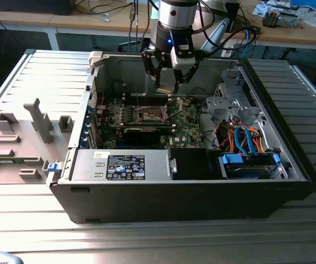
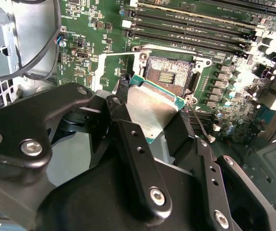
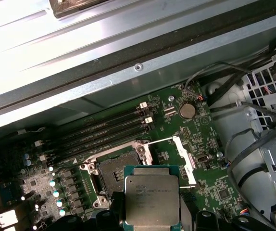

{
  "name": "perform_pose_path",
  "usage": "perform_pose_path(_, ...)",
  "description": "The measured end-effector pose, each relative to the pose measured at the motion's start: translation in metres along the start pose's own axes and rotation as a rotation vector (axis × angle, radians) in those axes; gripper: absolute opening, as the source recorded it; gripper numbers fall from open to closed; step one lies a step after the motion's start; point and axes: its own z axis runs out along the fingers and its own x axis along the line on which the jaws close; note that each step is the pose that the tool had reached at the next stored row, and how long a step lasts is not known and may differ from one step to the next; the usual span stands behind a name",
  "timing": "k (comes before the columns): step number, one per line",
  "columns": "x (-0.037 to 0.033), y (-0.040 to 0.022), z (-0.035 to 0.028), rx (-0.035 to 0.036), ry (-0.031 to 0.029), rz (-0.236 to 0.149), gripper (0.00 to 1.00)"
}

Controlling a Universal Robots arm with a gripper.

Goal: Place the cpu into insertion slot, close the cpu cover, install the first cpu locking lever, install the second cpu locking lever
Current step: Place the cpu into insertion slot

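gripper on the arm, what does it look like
The gripper is black, with jointed link fingers held by silver screws. A small blue light glows on its body, below a silver cylindrical wrist, and black cables loop past.

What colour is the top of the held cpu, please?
The cpu has a silver-grey metal top with a green border, clearest in the first wrist view.

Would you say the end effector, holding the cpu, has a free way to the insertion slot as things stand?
Probably yes: the end effector holds the cpu above the insertion slot, whose dark centre lies uncovered, and nothing stands between them.
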Motion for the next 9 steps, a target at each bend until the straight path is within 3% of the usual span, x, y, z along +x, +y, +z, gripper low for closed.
perform_pose_path(9,0.0000,0.0000,0.0000,0.0025,-0.0009,0.006,0.54)
